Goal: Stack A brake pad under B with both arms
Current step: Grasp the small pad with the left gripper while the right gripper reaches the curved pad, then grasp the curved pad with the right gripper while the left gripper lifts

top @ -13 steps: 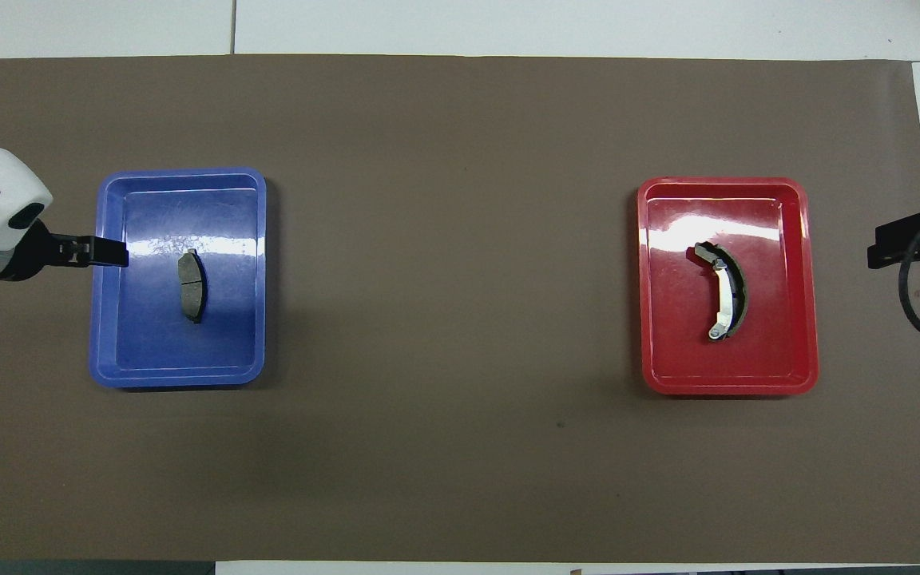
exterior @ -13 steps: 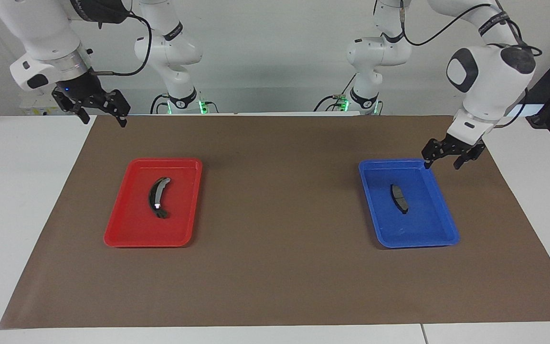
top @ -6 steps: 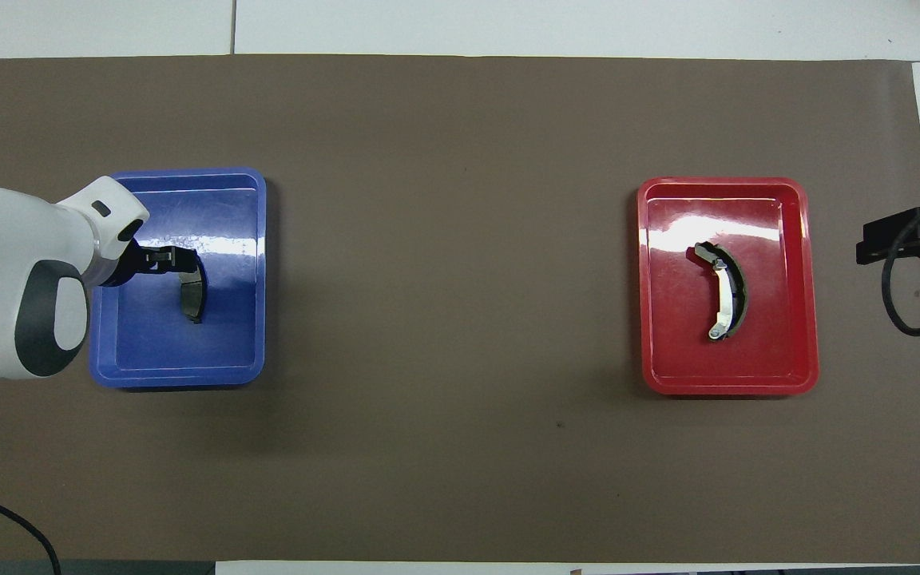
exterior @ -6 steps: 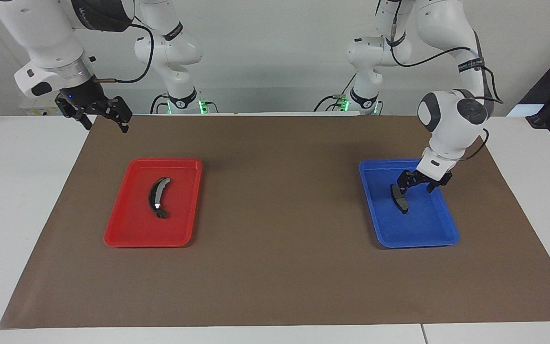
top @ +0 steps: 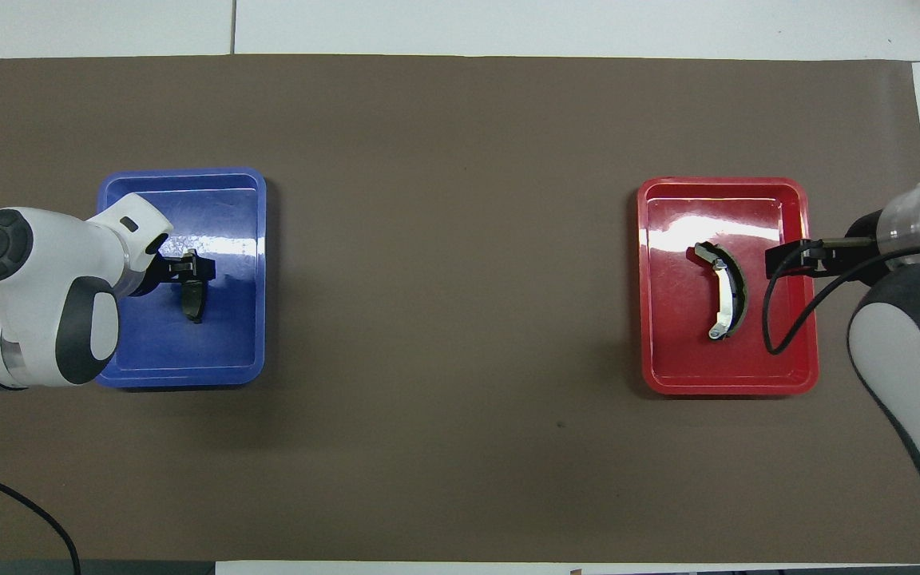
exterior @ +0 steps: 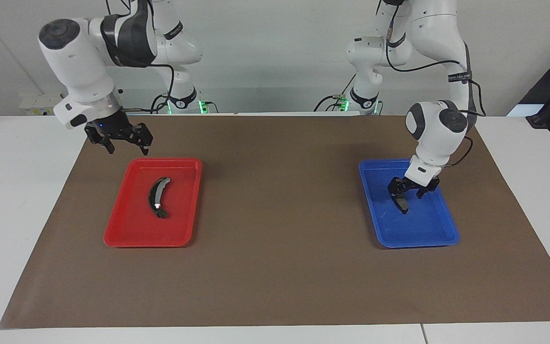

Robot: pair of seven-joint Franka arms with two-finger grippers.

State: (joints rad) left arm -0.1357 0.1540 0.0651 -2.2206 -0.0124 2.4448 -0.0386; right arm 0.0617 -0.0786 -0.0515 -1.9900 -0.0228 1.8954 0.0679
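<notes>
Trays: two are counted, a blue tray [exterior: 442,224] at the left arm's end of the table and a red tray [exterior: 127,229] at the right arm's end, both on the brown mat [exterior: 280,267].
Pads: two are counted, one per tray; the A brake pad [exterior: 402,204] lies flat in the blue tray, and B [exterior: 157,197] lies flat in the red tray.
Grippers: two are counted.
Left gripper [exterior: 407,192]: its fingers are spread apart low inside the blue tray, straddling the 12 o'clock end of the A brake pad as the facing view shows it; nothing is lifted.
Right gripper [exterior: 127,146]: its fingers are parted and empty, in the air over the red tray's rim at about 11 o'clock in the facing view.
Change: the left gripper has been lowered from the blue tray's corner onto the pad; the right gripper has been brought in from the mat's corner to the red tray. Neither pad has moved.
Edges and room: a wide bare stretch of mat is left between the trays, and each pad is ringed by open tray floor.
</notes>
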